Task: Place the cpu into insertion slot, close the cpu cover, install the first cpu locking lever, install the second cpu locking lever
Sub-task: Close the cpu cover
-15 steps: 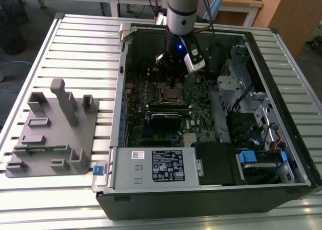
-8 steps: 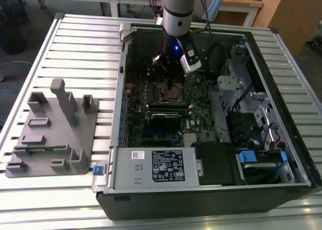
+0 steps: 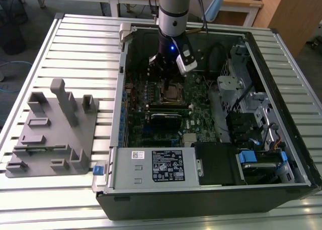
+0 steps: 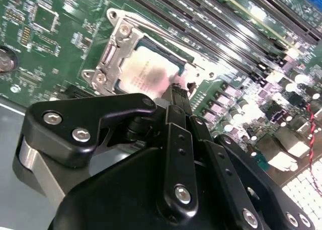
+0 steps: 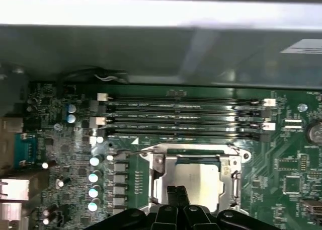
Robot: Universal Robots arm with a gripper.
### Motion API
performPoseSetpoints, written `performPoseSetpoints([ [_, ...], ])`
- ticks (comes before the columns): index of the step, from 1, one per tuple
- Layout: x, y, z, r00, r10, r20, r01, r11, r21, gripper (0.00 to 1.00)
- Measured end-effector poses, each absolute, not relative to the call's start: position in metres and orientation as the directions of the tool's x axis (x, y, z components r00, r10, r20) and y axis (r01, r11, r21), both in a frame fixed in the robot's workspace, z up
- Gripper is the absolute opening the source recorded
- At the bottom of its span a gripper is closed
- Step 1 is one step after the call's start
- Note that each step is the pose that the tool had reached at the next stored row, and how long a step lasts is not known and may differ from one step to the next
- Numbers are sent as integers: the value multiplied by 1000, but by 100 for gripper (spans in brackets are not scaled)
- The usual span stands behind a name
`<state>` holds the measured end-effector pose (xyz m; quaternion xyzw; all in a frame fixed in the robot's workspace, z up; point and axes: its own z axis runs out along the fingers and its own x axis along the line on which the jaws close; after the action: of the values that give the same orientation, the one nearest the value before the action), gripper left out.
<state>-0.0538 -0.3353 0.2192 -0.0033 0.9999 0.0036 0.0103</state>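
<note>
**Operator:** Where is the cpu (image 5: pixel 198 177) sitting?

**Manual:** You are looking at it lying flat in the insertion slot (image 5: pixel 237 165), with the cpu cover (image 5: pixel 159 175) framing it (silvery plate, cut-out centre).

**Operator:** And the gripper (image 5: pixel 175 192)?

**Manual:** It is hanging over the chip's near edge, fingers pressing together and gripping nothing. Whether it is touching, you cannot tell.

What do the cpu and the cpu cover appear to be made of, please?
The cpu: its top looks like pale silvery metal with a dull, satin finish that takes a soft glare. The cpu cover: thin stamped metal, probably steel, left bare and bright, with glinting edges and bends.
</note>
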Motion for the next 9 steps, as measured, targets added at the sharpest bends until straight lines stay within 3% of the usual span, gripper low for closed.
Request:
performPoseSetpoints([
  [9,-61,-335,213,-1000,-6,-21,-6,1000,2,11],
])
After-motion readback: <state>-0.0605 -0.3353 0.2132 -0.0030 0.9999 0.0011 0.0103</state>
